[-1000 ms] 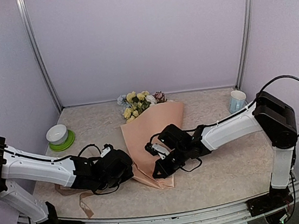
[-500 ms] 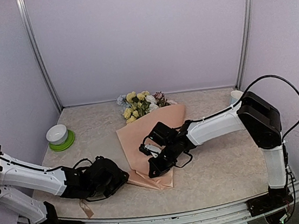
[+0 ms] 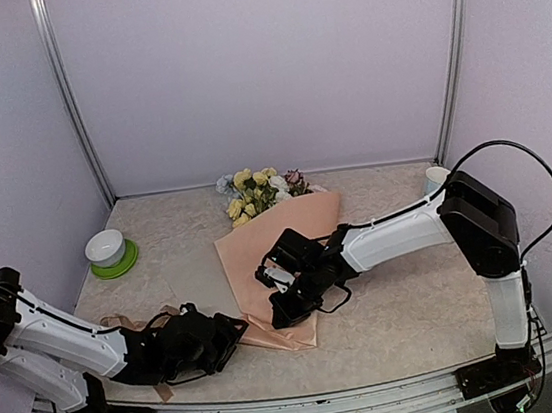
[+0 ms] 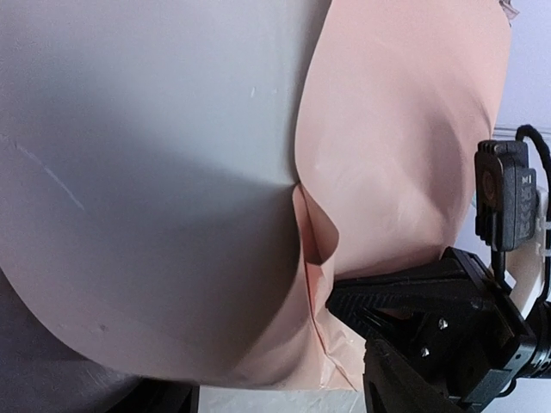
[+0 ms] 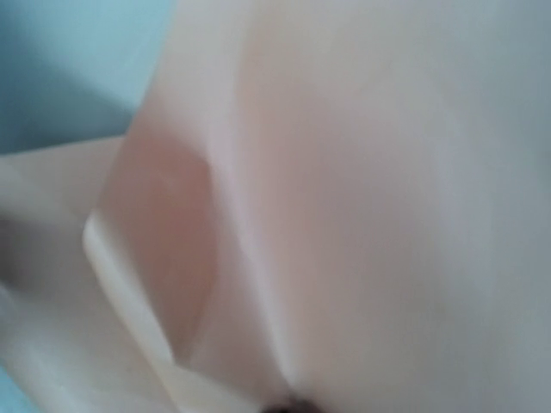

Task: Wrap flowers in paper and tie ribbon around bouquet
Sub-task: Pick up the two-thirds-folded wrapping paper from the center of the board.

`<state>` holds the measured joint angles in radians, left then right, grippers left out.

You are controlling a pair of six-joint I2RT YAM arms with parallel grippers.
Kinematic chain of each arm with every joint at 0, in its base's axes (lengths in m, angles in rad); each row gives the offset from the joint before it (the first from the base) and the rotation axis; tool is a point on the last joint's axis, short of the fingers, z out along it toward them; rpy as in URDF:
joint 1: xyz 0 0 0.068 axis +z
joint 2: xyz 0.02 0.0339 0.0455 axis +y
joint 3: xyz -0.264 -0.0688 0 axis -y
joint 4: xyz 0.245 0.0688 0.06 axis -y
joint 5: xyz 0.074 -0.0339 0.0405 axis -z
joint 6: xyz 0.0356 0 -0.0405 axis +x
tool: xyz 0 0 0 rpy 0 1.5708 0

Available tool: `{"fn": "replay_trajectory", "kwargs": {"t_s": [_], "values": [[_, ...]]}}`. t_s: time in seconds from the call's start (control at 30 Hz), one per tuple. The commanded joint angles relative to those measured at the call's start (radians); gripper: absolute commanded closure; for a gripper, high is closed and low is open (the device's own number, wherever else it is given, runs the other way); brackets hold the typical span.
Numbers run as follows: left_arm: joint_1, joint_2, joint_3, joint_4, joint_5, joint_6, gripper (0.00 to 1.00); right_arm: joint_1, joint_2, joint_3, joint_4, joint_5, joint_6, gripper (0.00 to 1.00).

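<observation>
At the middle of the table (image 3: 418,295) lies the bouquet (image 3: 277,234), flowers (image 3: 254,191) toward the upper frame. The right gripper (image 3: 281,312) is clenched, pressed on the lower fold of the paper (image 4: 396,129). The left gripper (image 3: 235,328) sits just beside that end; its jaws are open, though I cannot tell whether they are moving. The ribbon (image 3: 119,320) trails at lower left.

Peach-pink paper (image 3: 282,238) cones around pastel flowers (image 3: 254,191), lying flat on the counter (image 3: 418,300); tan ribbon (image 3: 119,322) trails leftward
</observation>
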<state>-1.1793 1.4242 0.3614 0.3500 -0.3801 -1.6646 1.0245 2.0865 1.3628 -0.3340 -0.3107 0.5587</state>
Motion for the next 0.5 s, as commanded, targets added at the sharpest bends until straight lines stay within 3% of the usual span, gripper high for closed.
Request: {"fn": "replay_trajectory", "kwargs": {"t_s": [0.0,0.1,0.3,0.47], "values": [[-0.076,0.061,0.015,0.032,-0.093,-0.091,0.36,0.042,0.054,-0.071,-0.071,0.069,0.051,0.97],[-0.086,0.088,0.048,-0.024,-0.131,-0.155,0.4,0.045,0.051,-0.094,-0.054,0.063,0.059,0.97],[-0.106,0.076,0.052,-0.157,-0.166,-0.241,0.64,0.052,0.058,-0.099,-0.031,0.058,0.058,0.97],[-0.073,0.057,-0.021,-0.099,-0.184,-0.25,0.85,0.053,0.078,-0.096,-0.031,0.04,0.042,0.98]]}}
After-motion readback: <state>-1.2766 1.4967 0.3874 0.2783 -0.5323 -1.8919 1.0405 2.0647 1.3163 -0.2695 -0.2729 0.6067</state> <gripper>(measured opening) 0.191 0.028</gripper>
